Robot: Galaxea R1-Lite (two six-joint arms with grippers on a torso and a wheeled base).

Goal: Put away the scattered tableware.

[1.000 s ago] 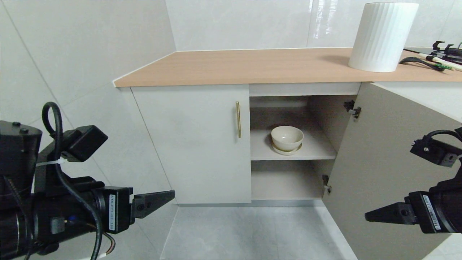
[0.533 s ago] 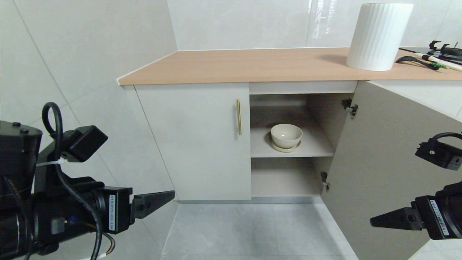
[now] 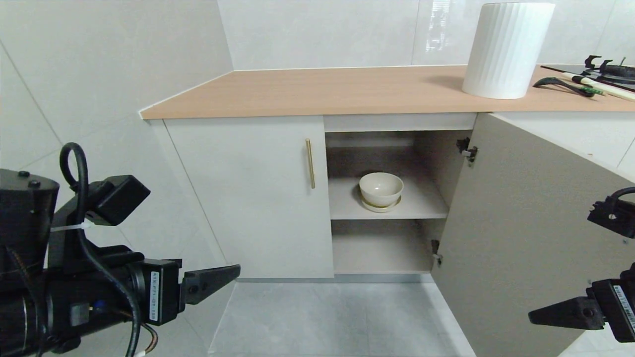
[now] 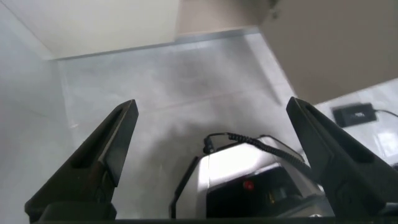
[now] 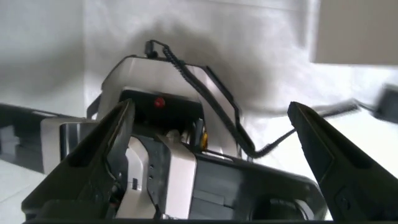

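Observation:
A cream bowl [image 3: 381, 188] sits on a small plate [image 3: 380, 206] on the middle shelf [image 3: 421, 206] of the open cabinet. My left gripper [image 3: 218, 280] hangs low at the left, well in front of the cabinet, open and holding nothing; the left wrist view shows its fingers [image 4: 106, 155] spread wide over the floor. My right gripper [image 3: 558, 313] is low at the right, in front of the opened door [image 3: 521, 228], also open and bare, its fingers [image 5: 102, 149] wide apart in the right wrist view.
The left cabinet door [image 3: 248, 193] is closed, with a brass handle [image 3: 310, 163]. On the wooden counter [image 3: 322, 91] stand a white ribbed cylinder [image 3: 506, 49] and some utensils [image 3: 580, 84] at the far right. A wall runs along the left. Grey floor [image 3: 327, 317] lies before the cabinet.
The whole head view has shifted, so the cabinet sits further left in the picture. My right gripper has dropped lower and further right in the picture. The left arm has moved a little way at the same height.

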